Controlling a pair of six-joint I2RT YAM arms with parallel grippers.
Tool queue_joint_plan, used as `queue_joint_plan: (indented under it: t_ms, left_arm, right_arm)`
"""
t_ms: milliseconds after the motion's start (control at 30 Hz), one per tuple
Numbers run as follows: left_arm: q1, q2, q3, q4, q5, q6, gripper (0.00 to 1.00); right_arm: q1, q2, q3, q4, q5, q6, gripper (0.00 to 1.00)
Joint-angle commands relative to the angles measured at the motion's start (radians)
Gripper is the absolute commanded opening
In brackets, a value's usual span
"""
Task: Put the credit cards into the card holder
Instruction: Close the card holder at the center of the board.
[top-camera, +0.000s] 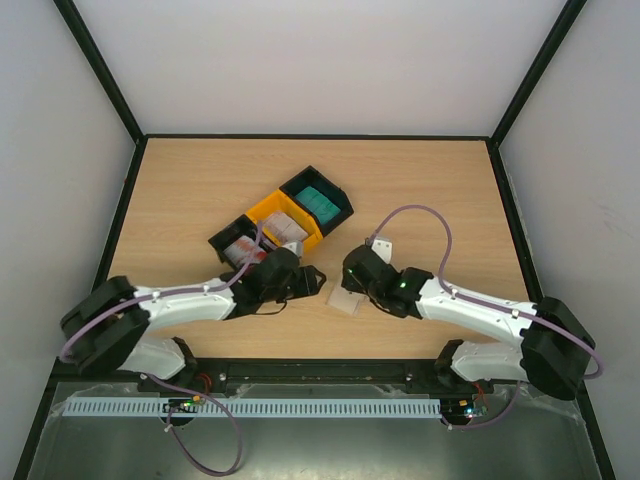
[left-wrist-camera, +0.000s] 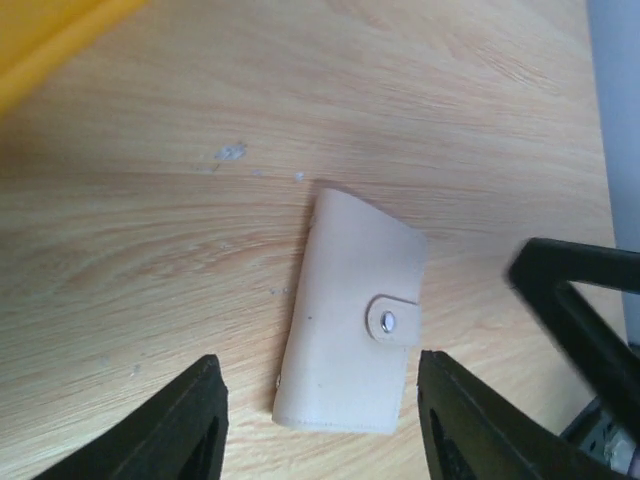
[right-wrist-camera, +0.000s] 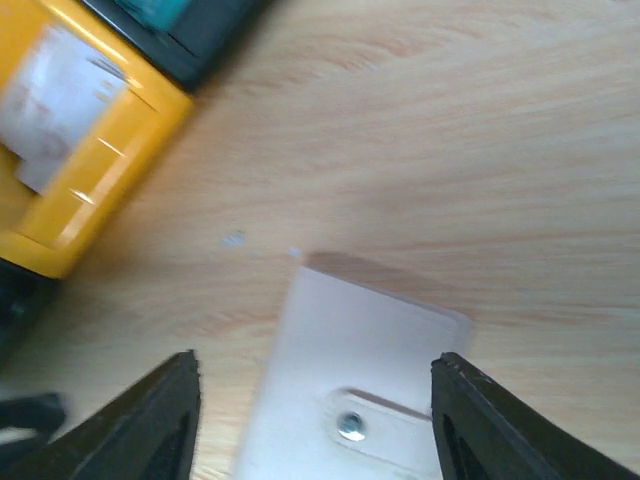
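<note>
Left wrist view shows the card holder (left-wrist-camera: 350, 315) snapped shut on the surface (left-wrist-camera: 150, 250); left tool (left-wrist-camera: 320, 362) and right tool (right-wrist-camera: 317, 360) both stand open, straddling it.

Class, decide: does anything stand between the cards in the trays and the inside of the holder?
Yes: the holder lies folded shut, its snap tab fastened across the front, so the inside is closed to the cards.

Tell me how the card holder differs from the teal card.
The card holder is beige; the teal card is green. The card holder lies on the bare table; the teal card sits in a black tray. The card holder has a snap tab; the teal card shows none. Both lie flat.
</note>
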Motion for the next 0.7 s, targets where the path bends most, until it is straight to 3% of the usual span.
queue_joint_plan:
  t_ms: [0, 167, 300, 667]
  left_arm:
    - [0.002, -0.139, -0.007, -0.163, -0.089, 0.075, 0.57]
    - [0.026, -0.288, -0.011, -0.312, -0.166, 0.108, 0.69]
    - [0.069, -0.373, -0.005, -0.4, -0.185, 0.133, 0.73]
    - [0.165, -0.475, 0.039, -0.539, -0.174, 0.179, 0.8]
  right_arm:
    - [-0.003, -0.041, -0.046, -0.199, -0.034, 0.061, 0.63]
    - [-0.002, -0.112, -0.156, -0.063, -0.325, -0.005, 0.67]
    - [0.004, -0.123, -0.187, -0.041, -0.457, -0.067, 0.69]
    - [0.08, 0.114, -0.013, -0.27, -0.187, -0.15, 0.7]
